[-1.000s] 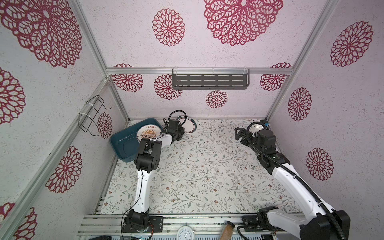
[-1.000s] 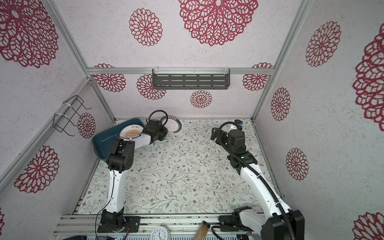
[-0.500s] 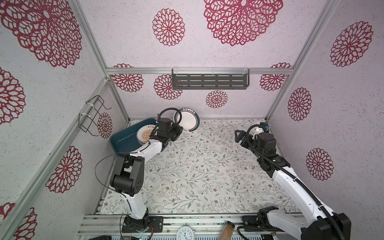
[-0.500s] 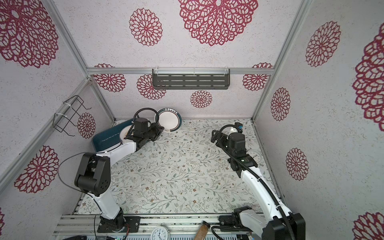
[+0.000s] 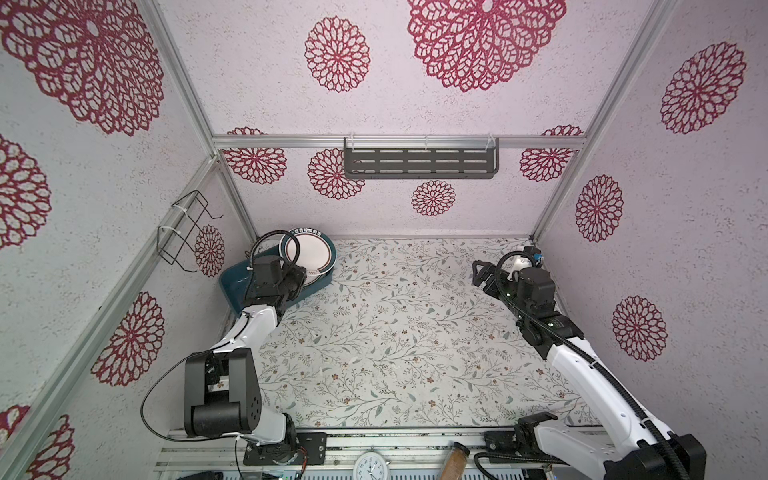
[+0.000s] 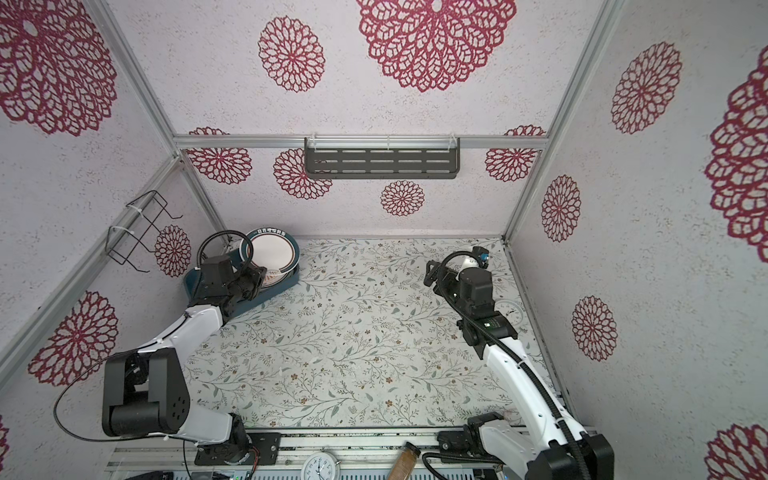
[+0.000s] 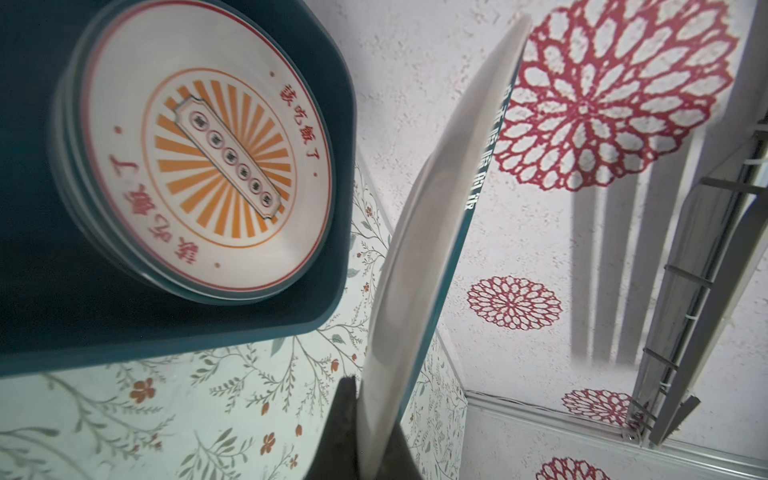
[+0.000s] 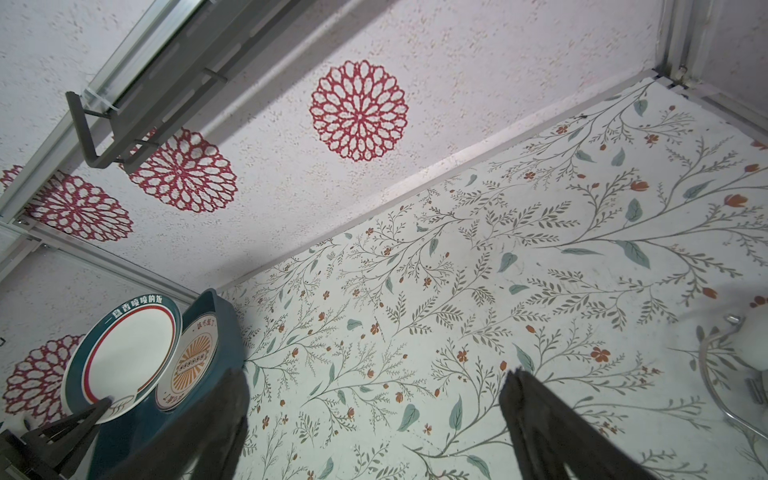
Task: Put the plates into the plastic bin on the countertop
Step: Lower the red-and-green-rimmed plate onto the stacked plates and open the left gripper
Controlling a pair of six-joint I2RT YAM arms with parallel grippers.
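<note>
**L arm: plate gripped over bin; R arm empty**

Your left gripper point(image 5: 300, 275) is clamped tight on the lower edge of a teal-rim plate point(image 5: 311, 253). Plate is tilted up on edge over the far end of the plastic bin point(image 5: 232, 284), which sits in the far-left corner of the countertop point(image 5: 395, 332). In the left wrist view the fingers point(image 7: 345, 419) pinch the rim from both sides. A sunburst plate point(image 7: 208, 166) lies flat on top of a stack point(image 7: 70, 137) inside the bin. Can't tell if the held plate touches that stack. Your right gripper point(image 5: 478, 272) hangs far right above the counter, jaws spread wide, nothing in them.
</note>
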